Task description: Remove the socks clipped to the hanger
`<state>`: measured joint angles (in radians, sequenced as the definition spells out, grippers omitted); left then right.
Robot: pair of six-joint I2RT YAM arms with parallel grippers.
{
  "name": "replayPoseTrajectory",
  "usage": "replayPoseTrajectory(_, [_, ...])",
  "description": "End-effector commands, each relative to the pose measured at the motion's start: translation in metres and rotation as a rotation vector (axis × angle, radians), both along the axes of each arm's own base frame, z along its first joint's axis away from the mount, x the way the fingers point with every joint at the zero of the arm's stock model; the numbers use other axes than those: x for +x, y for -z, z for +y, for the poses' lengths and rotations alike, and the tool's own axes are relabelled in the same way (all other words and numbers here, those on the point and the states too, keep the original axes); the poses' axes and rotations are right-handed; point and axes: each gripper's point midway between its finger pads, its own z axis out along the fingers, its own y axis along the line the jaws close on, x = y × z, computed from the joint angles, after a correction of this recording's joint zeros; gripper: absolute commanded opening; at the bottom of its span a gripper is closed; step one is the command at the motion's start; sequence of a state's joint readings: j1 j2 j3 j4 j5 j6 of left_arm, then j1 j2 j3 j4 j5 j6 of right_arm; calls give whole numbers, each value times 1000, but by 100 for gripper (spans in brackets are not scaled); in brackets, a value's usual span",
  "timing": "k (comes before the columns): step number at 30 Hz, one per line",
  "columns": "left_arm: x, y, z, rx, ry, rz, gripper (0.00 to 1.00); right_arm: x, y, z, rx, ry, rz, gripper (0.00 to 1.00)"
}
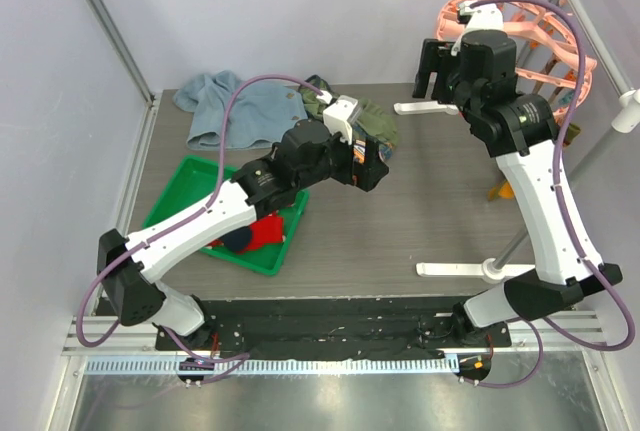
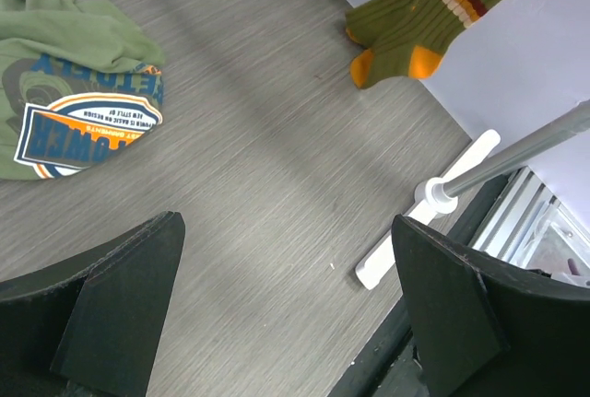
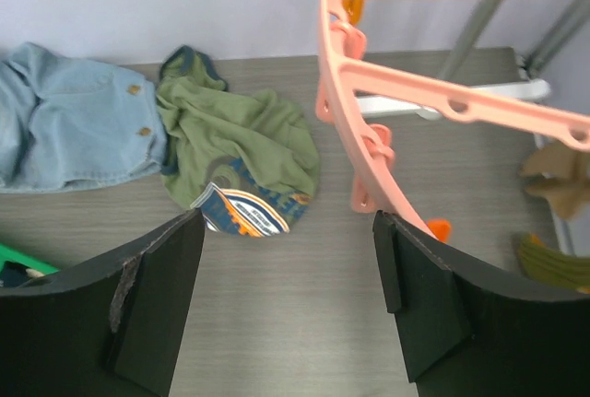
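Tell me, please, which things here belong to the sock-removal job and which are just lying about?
Job: pink hanger; hanging striped olive sock; red and navy socks in green tray.
Lying about: light-blue garment; olive-green T-shirt; white rack feet.

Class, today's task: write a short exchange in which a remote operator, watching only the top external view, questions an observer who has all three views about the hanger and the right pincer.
Operator: The right arm hides much of the hanger from me. Does any sock hang there?
Observer: Yes. The left wrist view shows an olive striped sock with orange toe and heel hanging above the table. Its clip is out of frame.
Operator: Does the right pincer hold anything?
Observer: No. The right wrist view shows its jaws open and empty, close beside the hanger's pink ring.
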<state>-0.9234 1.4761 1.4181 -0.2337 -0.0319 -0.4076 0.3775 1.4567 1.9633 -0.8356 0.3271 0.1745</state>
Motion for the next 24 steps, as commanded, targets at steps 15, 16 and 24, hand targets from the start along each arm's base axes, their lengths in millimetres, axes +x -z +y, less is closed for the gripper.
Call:
replayPoseTrajectory(15, [-25,-11,35,-47,-28,-36,100,-66,-24,-101,-196,370,2,87])
replayPoseTrajectory(16, [-25,-11,37,-47,-28,-35,100,-66,-20,-106,-191,390,17,87])
replayPoseTrajectory(24, [-29,-6,46,-28,-34,-41,100,-47,-28,-93,-182,303,29,87])
